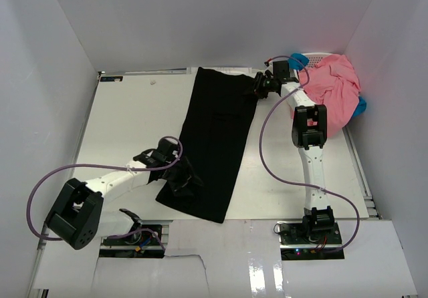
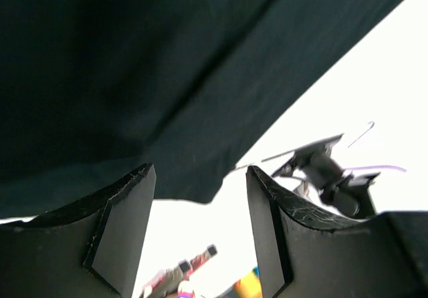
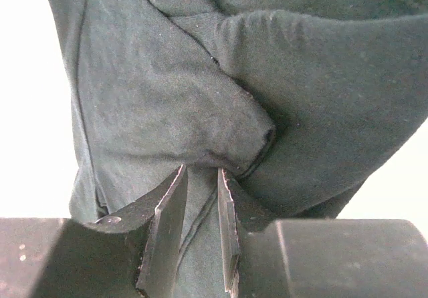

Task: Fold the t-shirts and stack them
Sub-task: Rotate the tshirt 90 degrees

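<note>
A black t-shirt (image 1: pixel 217 137) lies on the white table as a long narrow strip running from the far edge toward the near edge. My left gripper (image 1: pixel 182 181) sits at its near left edge, open, and in the left wrist view the left gripper (image 2: pixel 199 172) has the hem of the black t-shirt (image 2: pixel 167 57) just beyond its tips and nothing between them. My right gripper (image 1: pixel 259 84) is at the strip's far right corner. In the right wrist view the right gripper (image 3: pixel 202 172) has its jaws narrow on a bunched fold of the black t-shirt (image 3: pixel 167 97). Salmon-pink t-shirts (image 1: pixel 331 87) are heaped at the far right.
The pink heap spills over a white lattice basket (image 1: pixel 319 58) in the far right corner, with something blue (image 1: pixel 361 106) showing beside it. White walls close in the table (image 1: pixel 134 117) on the left, back and right. Purple cables loop beside both arms.
</note>
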Controlling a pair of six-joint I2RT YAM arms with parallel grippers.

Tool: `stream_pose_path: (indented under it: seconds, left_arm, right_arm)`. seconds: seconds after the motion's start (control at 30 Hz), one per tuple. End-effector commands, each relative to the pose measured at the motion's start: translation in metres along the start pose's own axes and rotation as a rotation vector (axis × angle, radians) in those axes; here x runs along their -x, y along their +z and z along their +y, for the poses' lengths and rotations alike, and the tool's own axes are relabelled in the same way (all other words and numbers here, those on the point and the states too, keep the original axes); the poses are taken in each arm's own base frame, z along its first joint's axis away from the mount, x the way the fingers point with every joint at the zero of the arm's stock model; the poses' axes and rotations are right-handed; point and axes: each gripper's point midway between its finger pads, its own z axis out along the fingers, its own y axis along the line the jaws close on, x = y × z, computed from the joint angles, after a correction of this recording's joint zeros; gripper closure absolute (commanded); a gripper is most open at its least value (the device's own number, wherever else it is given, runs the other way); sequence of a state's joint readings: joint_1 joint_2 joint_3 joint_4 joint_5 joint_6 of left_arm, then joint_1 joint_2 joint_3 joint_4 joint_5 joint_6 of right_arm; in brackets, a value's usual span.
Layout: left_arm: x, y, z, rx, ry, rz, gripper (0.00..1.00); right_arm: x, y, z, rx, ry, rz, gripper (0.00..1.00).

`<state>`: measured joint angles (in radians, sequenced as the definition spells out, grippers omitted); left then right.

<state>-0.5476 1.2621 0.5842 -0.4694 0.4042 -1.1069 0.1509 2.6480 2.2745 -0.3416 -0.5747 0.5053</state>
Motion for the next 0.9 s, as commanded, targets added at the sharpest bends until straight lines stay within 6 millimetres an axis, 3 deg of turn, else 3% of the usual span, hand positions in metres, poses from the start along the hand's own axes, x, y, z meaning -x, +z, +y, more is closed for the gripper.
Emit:
stream_pose_path:
  seconds: [0.0,0.07,0.13,0.2,0.23,0.3,0.33,0.37,0.4,0.43,0.47,0.5,0.57,0.6,0.63,0.67,0.73,0.8,0.87]
  left_arm:
    - [-0.027,-0.002,-0.017,-0.037,-0.032,0.067,0.33]
    - [-0.035,0.001,-0.024,-0.041,-0.017,0.085,0.32]
    - [-0.031,-0.001,-0.029,-0.038,0.003,0.061,0.33]
    - [-0.005,-0.015,-0.055,-0.047,0.085,-0.07,0.33]
    - [0.011,-0.031,-0.086,-0.076,0.128,-0.133,0.33]
    - [0.04,-0.044,-0.111,-0.063,0.244,-0.242,0.32]
    - [0.059,-0.042,-0.117,-0.03,0.255,-0.261,0.32]
    - [0.074,-0.061,-0.15,-0.074,0.299,-0.309,0.32]
    - [0.084,-0.067,-0.163,-0.086,0.379,-0.329,0.32]
    - [0.102,-0.073,-0.173,-0.091,0.394,-0.359,0.32]
    - [0.119,-0.082,-0.199,-0.124,0.423,-0.398,0.32]
    - [0.13,-0.087,-0.21,-0.15,0.489,-0.409,0.32]
    - [0.164,-0.101,-0.23,-0.193,0.521,-0.48,0.31]
    - [0.182,-0.103,-0.248,-0.219,0.552,-0.506,0.31]
    - [0.191,-0.104,-0.258,-0.236,0.626,-0.522,0.31]
    - [0.204,-0.104,-0.264,-0.237,0.654,-0.539,0.31]
    - [0.228,-0.089,-0.281,-0.242,0.734,-0.544,0.32]
    - [0.247,-0.078,-0.284,-0.251,0.755,-0.53,0.32]
    - [0.275,-0.055,-0.28,-0.246,0.75,-0.512,0.32]
  right_arm:
    - [0.006,0.011,0.008,0.051,0.006,-0.016,0.68]
    - [0.006,0.012,0.009,0.069,0.005,-0.022,0.68]
    - [0.007,0.012,0.015,0.089,-0.003,-0.021,0.68]
    - [0.008,0.009,0.018,0.097,-0.025,-0.028,0.68]
    - [0.01,0.002,0.024,0.098,-0.04,-0.037,0.68]
    - [0.017,-0.008,0.032,0.095,-0.087,-0.059,0.68]
    - [0.026,-0.021,0.048,0.108,-0.118,-0.082,0.68]
    - [0.027,-0.026,0.053,0.111,-0.132,-0.085,0.68]
    - [0.037,-0.043,0.074,0.132,-0.18,-0.115,0.68]
    - [0.039,-0.051,0.083,0.141,-0.199,-0.124,0.68]
    - [0.042,-0.061,0.093,0.153,-0.222,-0.139,0.67]
    - [0.043,-0.079,0.11,0.168,-0.263,-0.162,0.67]
    - [0.041,-0.097,0.123,0.168,-0.289,-0.183,0.66]
    - [0.023,-0.097,0.111,0.145,-0.264,-0.16,0.66]
    - [0.028,-0.118,0.131,0.154,-0.297,-0.203,0.65]
    - [0.024,-0.124,0.13,0.139,-0.299,-0.206,0.65]
    - [0.011,-0.134,0.124,0.095,-0.289,-0.203,0.64]
    - [0.004,-0.138,0.114,0.035,-0.278,-0.197,0.64]
    - [-0.006,-0.134,0.097,-0.031,-0.254,-0.173,0.64]
